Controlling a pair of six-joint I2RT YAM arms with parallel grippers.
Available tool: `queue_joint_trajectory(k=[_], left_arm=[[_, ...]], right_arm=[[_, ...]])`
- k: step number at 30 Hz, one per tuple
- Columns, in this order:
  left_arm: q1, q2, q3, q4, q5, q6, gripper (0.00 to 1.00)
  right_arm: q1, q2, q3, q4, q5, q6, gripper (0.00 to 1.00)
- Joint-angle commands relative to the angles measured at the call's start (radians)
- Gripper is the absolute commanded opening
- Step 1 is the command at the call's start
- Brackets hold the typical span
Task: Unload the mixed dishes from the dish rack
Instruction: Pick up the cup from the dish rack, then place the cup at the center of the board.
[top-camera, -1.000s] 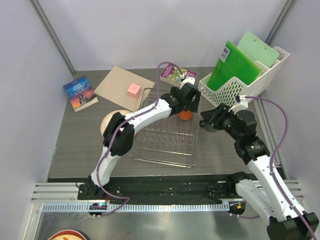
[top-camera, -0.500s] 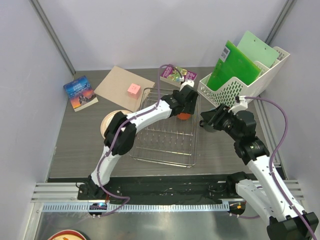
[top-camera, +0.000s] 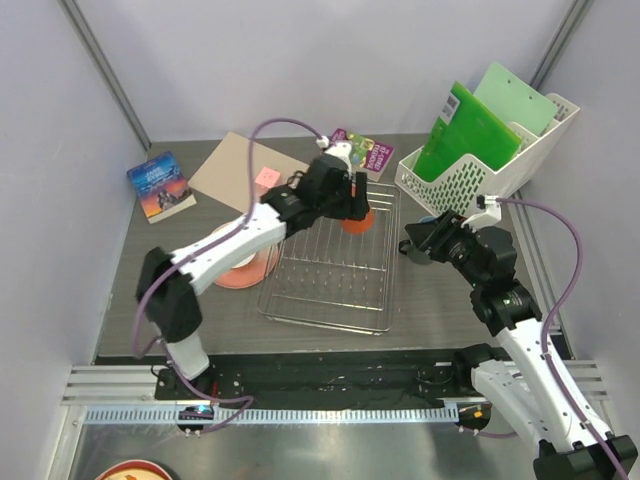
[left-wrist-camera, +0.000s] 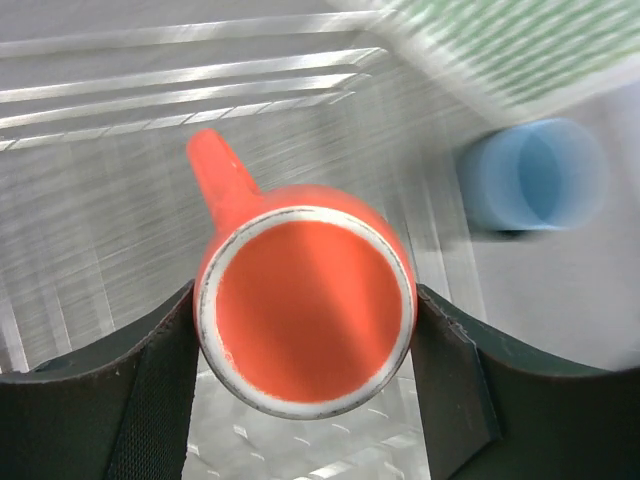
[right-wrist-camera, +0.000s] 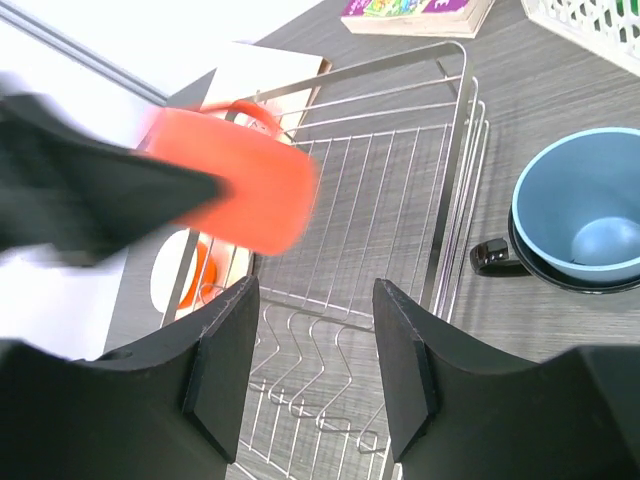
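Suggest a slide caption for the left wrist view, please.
Left gripper holding the orange mug over the dish rack, light blue cup beyond.

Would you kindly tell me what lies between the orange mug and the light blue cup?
In the right wrist view, the wire side of the dish rack and bare table separate the orange mug from the light blue cup.

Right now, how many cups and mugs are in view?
3. The orange mug is held by the left gripper over the dish rack. The light blue cup sits inside the dark grey mug, right of the rack. More may be hidden.
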Motion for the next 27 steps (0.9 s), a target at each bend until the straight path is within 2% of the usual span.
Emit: queue_joint_trajectory(k=[1, 2, 3, 4, 6, 7, 8, 9, 10, 12, 13, 15, 19, 27], left_arm=[[0.086, -0.247, -0.096, 0.287, 0.349, -0.126, 0.00], [0.138, -0.268, -0.135, 0.426, 0.419, -0.180, 0.00], [0.164, -0.305, -0.217, 0.493, 0.563, -0.288, 0.00], [0.189, -0.316, -0.254, 0.572, 0.621, -0.365, 0.00], [0.261, -0.330, -0.383, 0.862, 0.772, -0.503, 0.01], [0.281, -0.325, -0.428, 0.974, 0.805, -0.670, 0.00], [0.313, -0.314, -0.468, 1.087, 0.840, -0.749, 0.00], [0.326, -0.304, -0.530, 1.354, 0.862, -0.841, 0.01], [0.335, -0.261, -0.552, 1.468, 0.891, -0.986, 0.01], [0.343, -0.207, -0.572, 1.760, 0.905, -1.123, 0.00], [0.340, -0.157, -0.566, 1.848, 0.919, -1.230, 0.01], [0.338, -0.106, -0.549, 2.012, 0.914, -1.311, 0.01], [0.323, -0.092, -0.552, 2.013, 0.922, -1.334, 0.01], [0.274, -0.106, -0.535, 2.012, 0.948, -1.337, 0.01]], right_arm=[[0.006, -0.021, 0.000, 0.054, 0.029, 0.021, 0.55], [0.006, -0.022, -0.012, 0.075, 0.026, 0.029, 0.56], [0.006, -0.024, -0.020, 0.091, 0.010, 0.055, 0.58], [0.006, -0.024, -0.028, 0.108, -0.003, 0.070, 0.59], [0.005, -0.042, -0.066, 0.184, -0.032, 0.116, 0.59], [0.005, -0.053, -0.081, 0.222, -0.056, 0.135, 0.59], [0.005, -0.065, -0.110, 0.293, -0.075, 0.147, 0.59], [0.005, -0.076, -0.118, 0.318, -0.092, 0.153, 0.57], [0.005, -0.085, -0.123, 0.357, -0.139, 0.158, 0.56], [0.005, -0.085, -0.121, 0.391, -0.184, 0.159, 0.57], [0.006, -0.084, -0.126, 0.439, -0.222, 0.169, 0.57], [0.005, -0.076, -0.134, 0.494, -0.242, 0.193, 0.58], [0.006, -0.047, -0.160, 0.641, -0.254, 0.256, 0.59], [0.006, 0.085, -0.151, 0.767, -0.250, 0.291, 0.60]])
